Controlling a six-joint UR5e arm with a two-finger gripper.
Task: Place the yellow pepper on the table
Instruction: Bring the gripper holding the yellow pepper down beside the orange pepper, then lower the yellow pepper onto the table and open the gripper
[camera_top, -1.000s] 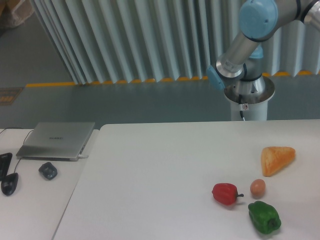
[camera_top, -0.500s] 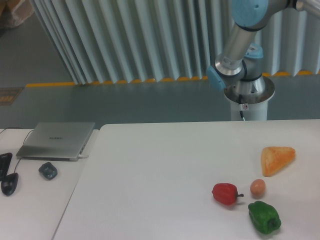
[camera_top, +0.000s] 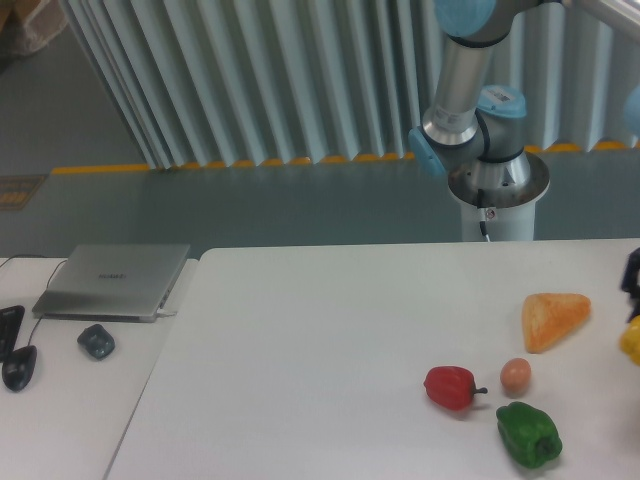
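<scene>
A sliver of the yellow pepper (camera_top: 631, 341) shows at the far right edge of the frame, just right of the pale-orange wedge. Directly above it is a dark part of my gripper (camera_top: 633, 300), mostly cut off by the frame edge. The pepper sits right under the fingers and looks held by them. It hangs well clear of the white table (camera_top: 320, 340). The arm's elbow and base (camera_top: 470, 120) stand behind the table's far edge.
On the table's right part lie a pale-orange wedge (camera_top: 554, 318), a small tan ball (camera_top: 515, 375), a red pepper (camera_top: 451, 387) and a green pepper (camera_top: 528, 434). A separate desk at left carries a laptop (camera_top: 112, 280) and a mouse (camera_top: 96, 341).
The gripper and the yellow pepper have come into view at the right edge; neither showed before. The arm's upper links have swung left and upward.
</scene>
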